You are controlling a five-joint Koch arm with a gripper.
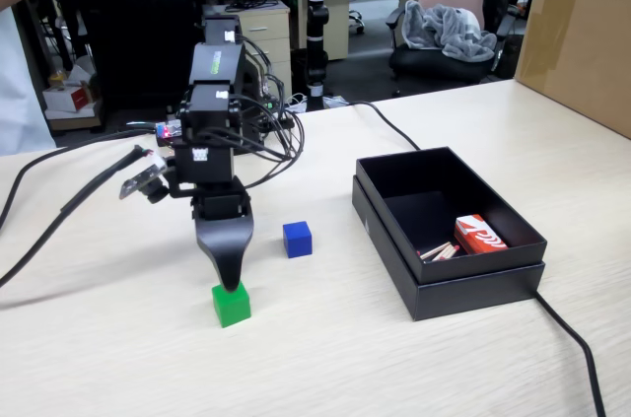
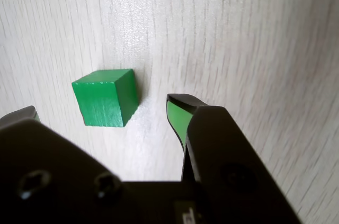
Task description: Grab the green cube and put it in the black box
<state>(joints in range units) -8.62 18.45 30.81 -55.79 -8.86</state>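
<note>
The green cube [image 2: 105,98] sits on the pale wood-grain table [image 2: 254,33], left of centre in the wrist view, and the gripper [image 2: 103,112] hangs right over it with its jaws spread wide. One jaw tip, lined in green, shows just right of the cube with a sliver of bare table between them; the other tip only peeks in at the left edge of that frame, well clear of the cube's far side. So the cube lies between the jaws but nearer the right-hand one, and it is turned a little, so its faces do not run square to them.

In the fixed view the gripper [image 1: 229,281] points straight down at the lower left, its dark tip meeting the top of the green cube [image 1: 231,305]; whether it touches I can't tell from there. The blue cube [image 1: 297,239] stands apart, up and to the right. The black box [image 1: 513,284] is farther right, open, with a small red-and-white packet [image 1: 479,235] inside.

My guess: the arm needs to drop a touch and then close.
</note>
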